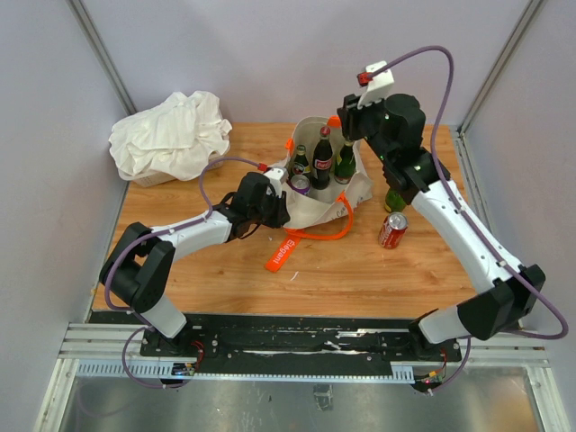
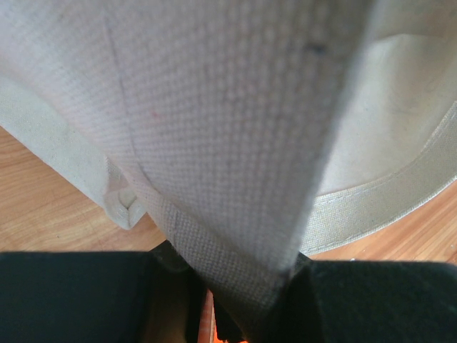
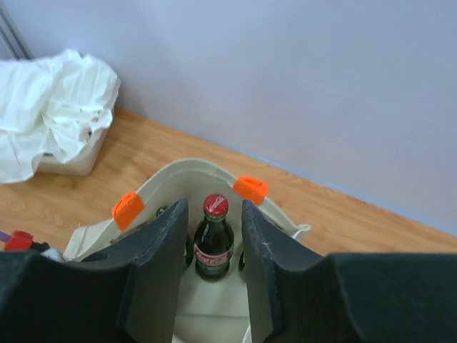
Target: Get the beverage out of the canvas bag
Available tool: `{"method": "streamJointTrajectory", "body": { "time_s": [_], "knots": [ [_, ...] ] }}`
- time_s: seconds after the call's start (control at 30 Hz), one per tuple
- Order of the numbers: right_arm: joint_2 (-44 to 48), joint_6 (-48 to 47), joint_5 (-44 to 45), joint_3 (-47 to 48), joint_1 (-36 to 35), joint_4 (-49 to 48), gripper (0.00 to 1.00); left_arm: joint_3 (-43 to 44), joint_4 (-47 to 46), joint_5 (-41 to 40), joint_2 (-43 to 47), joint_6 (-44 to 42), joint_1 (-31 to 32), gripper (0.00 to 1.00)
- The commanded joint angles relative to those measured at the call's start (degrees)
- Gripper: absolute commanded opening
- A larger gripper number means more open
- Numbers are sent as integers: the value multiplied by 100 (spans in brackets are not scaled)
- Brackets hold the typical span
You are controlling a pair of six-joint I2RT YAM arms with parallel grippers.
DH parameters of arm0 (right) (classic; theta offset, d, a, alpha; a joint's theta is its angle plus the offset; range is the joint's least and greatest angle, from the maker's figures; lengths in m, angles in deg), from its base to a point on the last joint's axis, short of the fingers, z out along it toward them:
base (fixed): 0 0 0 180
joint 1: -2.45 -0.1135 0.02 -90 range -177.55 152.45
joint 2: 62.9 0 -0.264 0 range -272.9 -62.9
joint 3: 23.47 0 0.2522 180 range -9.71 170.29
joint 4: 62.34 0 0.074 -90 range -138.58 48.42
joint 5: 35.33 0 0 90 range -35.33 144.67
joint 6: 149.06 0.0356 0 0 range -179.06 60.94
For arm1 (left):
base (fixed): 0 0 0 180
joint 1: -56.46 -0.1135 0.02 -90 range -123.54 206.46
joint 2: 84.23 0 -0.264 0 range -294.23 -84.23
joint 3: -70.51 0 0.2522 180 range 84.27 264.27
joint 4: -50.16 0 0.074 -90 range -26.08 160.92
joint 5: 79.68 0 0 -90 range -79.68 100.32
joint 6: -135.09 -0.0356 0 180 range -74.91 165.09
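The beige canvas bag [image 1: 355,187] stands open at mid-table with one orange handle [image 1: 317,236] spilling forward. Upright inside it are a dark cola bottle [image 1: 321,160] with a red cap and two green bottles [image 1: 345,162], next to a purple-topped can [image 1: 300,184]. My left gripper [image 1: 273,205] is shut on the bag's near-left rim, and canvas [image 2: 214,143] fills the left wrist view between the fingers [image 2: 243,304]. My right gripper [image 1: 347,119] hovers open above the bag. In the right wrist view its fingers [image 3: 213,209] frame the cola bottle [image 3: 213,246] without touching it.
A red soda can [image 1: 393,230] stands on the table right of the bag, with a green bottle [image 1: 394,200] just behind it by my right arm. A white cloth bundle [image 1: 169,135] sits at the back left. Grey walls enclose the wooden table [image 1: 225,279].
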Motion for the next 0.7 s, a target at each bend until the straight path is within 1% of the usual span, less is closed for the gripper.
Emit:
{"method": "streamJointTrajectory", "body": {
  "time_s": [0.0, 0.07, 0.23, 0.3, 0.4, 0.67],
  "knots": [
    [-557, 285, -141, 104, -103, 443, 39, 16, 272, 256, -73, -69, 94, 9],
    [-808, 378, -228, 151, -103, 435, 44, 23, 276, 251, -62, -77, 94, 9],
    [-1359, 369, -222, 462, -108, 460, 64, 33, 291, 221, -58, -94, 94, 10],
    [-1555, 353, -170, 587, -107, 466, 69, 20, 303, 220, -62, -86, 94, 10],
    [-1804, 335, -95, 705, -107, 446, 69, 1, 302, 220, -61, -71, 94, 10],
    [-2340, 255, 207, 942, -92, 370, 60, -28, 354, 173, -59, -82, 94, 11]
  ]
}}
